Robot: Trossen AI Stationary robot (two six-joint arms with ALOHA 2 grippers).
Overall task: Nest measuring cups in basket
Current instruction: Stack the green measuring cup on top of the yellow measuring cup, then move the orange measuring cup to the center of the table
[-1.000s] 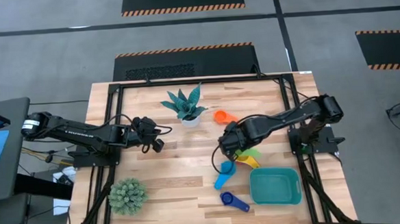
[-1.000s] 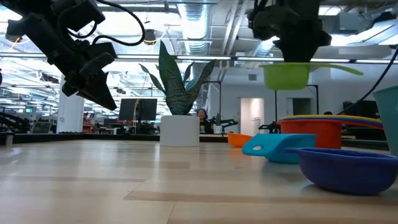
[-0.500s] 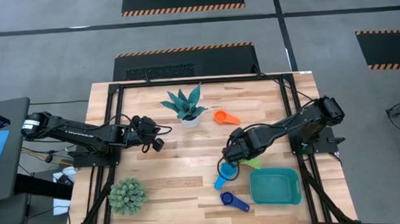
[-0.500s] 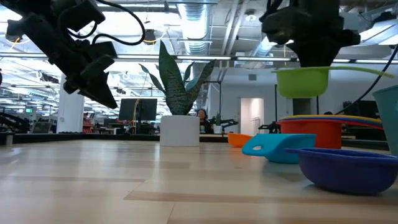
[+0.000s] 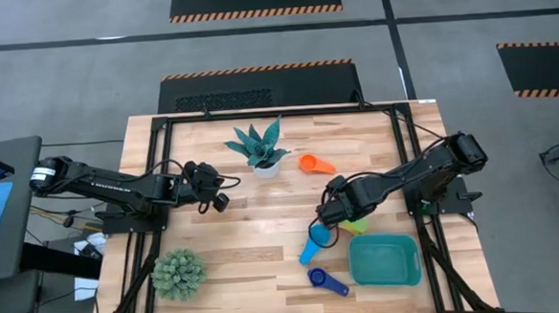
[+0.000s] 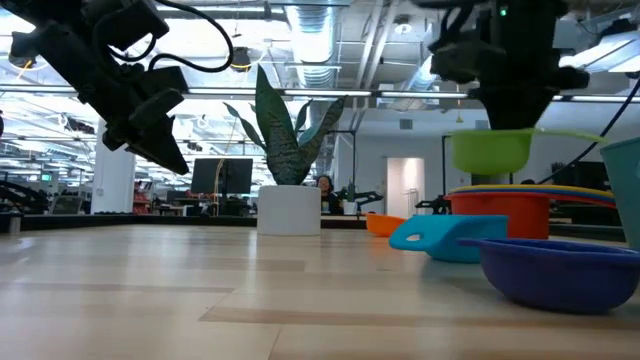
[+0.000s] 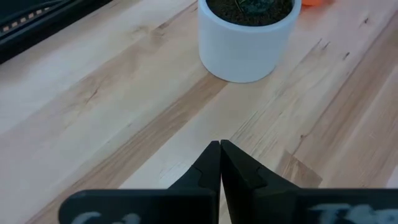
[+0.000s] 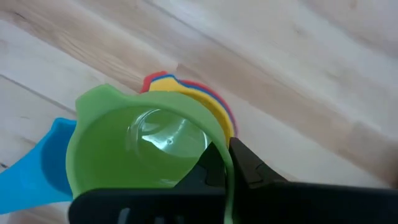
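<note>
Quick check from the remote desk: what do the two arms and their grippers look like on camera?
Both arms are black, built of slim jointed links with black cables looping alongside. The left arm has a white band near its base. The left gripper and right gripper each end in two dark, wedge-shaped fingers tapering to narrow tips. The left wrist shows faint pale lettering, unreadable.
</note>
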